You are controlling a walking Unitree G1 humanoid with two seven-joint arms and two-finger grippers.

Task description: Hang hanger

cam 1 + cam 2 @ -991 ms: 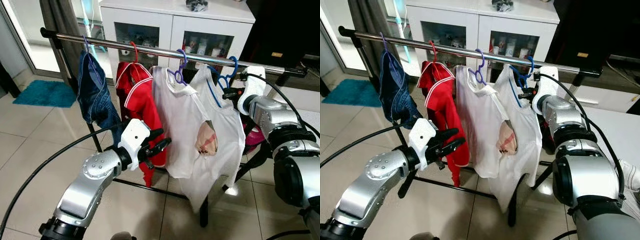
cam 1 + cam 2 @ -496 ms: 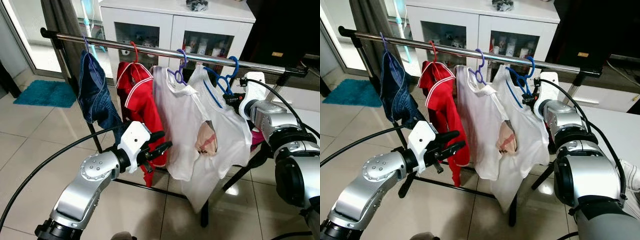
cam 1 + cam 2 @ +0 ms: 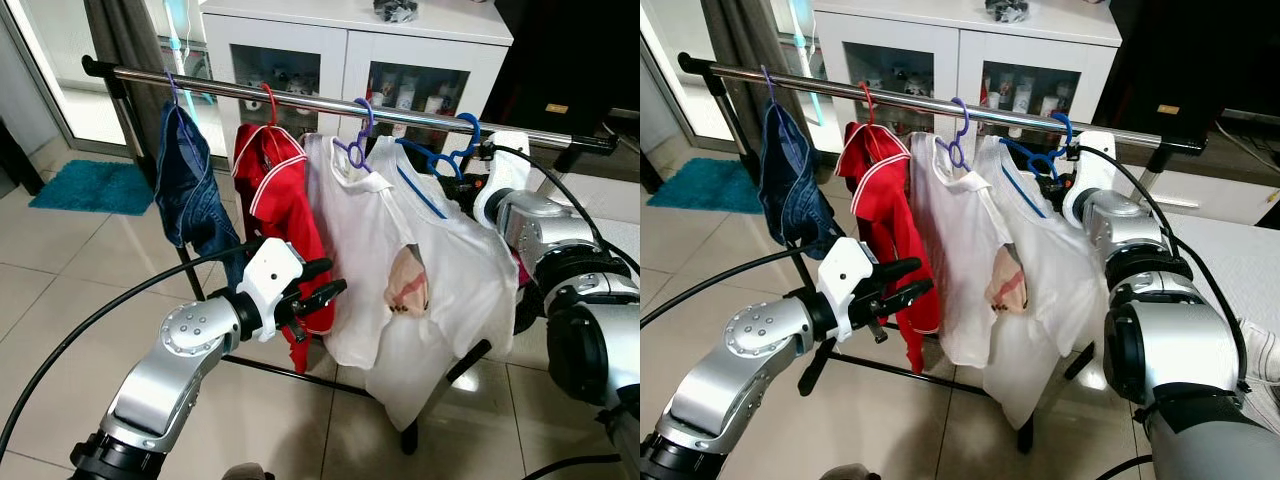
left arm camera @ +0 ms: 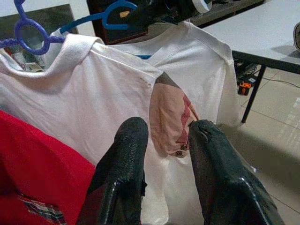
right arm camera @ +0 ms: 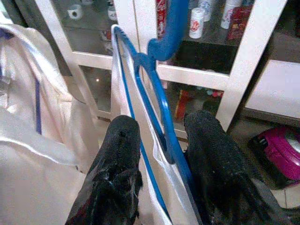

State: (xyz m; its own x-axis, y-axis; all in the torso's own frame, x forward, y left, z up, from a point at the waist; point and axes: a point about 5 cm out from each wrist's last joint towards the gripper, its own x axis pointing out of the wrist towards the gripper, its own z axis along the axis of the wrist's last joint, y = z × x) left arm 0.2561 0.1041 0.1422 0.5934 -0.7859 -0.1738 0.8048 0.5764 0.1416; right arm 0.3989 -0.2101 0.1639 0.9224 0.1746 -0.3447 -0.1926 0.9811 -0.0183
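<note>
Right fingers: my right gripper [image 5: 157, 187] has its two black fingers [image 5: 117, 164] open around the frame of the blue hanger [image 5: 154, 89], which runs between them.
Left fingers: my left gripper [image 4: 164, 154] is spread with nothing in it, held low in front of the rack, just before the white cloth.
Hanger position: its hook [image 3: 466, 128] sits on the silver rail [image 3: 300, 98] and bears the weight.
White shirt: the plain white shirt [image 3: 440, 290] hangs from it, pulled toward my right arm.
Letting go: my fingers are already open, and shirt and hanger stay on the rail.
Risk, pulling back: the shirt's shoulder lies against my fingers and may drag the hook off.
Risk, crowding: the purple hanger [image 3: 356, 135] hangs close beside.
Count, hangers on rail: four.
Count, garments: one denim [image 3: 185, 190], one red [image 3: 280, 200], two white.
Count, rails: one.
</note>
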